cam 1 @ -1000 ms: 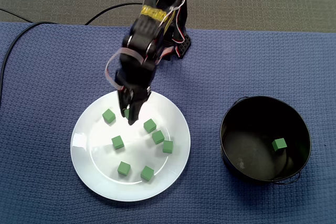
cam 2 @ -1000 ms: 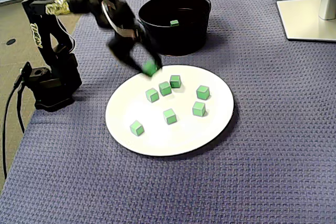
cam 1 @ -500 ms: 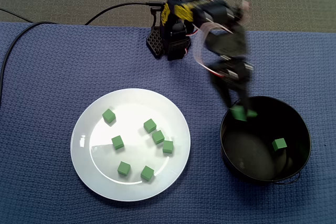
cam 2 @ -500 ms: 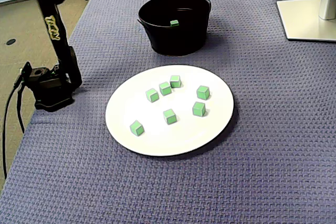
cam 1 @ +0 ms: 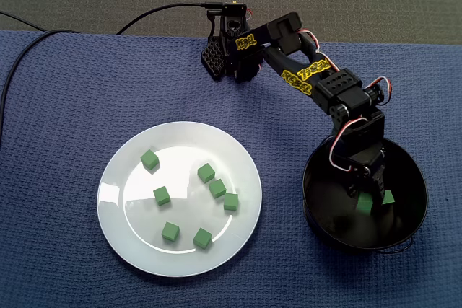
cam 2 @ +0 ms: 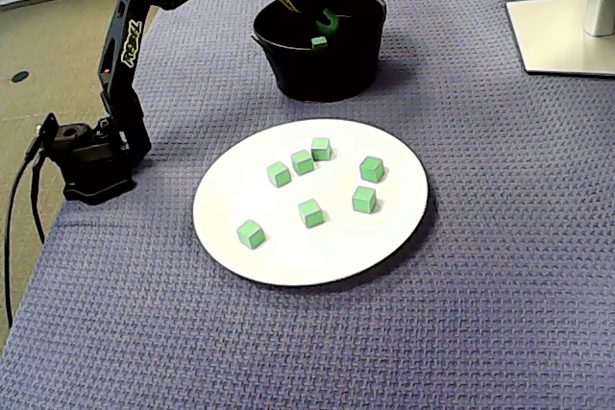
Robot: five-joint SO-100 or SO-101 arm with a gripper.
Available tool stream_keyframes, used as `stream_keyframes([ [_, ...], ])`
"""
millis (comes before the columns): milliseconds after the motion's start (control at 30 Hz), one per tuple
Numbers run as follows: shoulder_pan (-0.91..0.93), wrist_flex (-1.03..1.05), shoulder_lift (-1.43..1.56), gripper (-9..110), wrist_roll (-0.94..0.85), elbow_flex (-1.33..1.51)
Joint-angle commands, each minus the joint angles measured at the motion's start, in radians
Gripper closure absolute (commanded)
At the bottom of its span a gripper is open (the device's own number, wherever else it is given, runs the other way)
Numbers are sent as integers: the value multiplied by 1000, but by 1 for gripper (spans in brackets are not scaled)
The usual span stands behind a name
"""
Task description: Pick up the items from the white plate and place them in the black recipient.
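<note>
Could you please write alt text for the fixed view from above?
The arm's pincer has just let go of a green cube inside the black pot, beside another cube lying there. Seven green cubes sit on the white plate.

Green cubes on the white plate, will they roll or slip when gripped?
Probably no rolling: each green cube sits flat-faced on the white plate. Likely light, being small; the jaws have just let go of one inside the black pot.

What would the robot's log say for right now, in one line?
step: placing | gripper: in pot, opening, cube let go | pot: two loose cubes | plate: seven cubes
</note>
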Motion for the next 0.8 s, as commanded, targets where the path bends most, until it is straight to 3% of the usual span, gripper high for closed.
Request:
stream_keyframes([
  [0,48,132,175,72,-314,-6],
  [167,229,394,308,73,-885,37],
  [333,460,529,365,71,-1287,130],
  [500,646,445,391,71,-1559,249],
  [767,841,253,371,70,-1773,460],
])
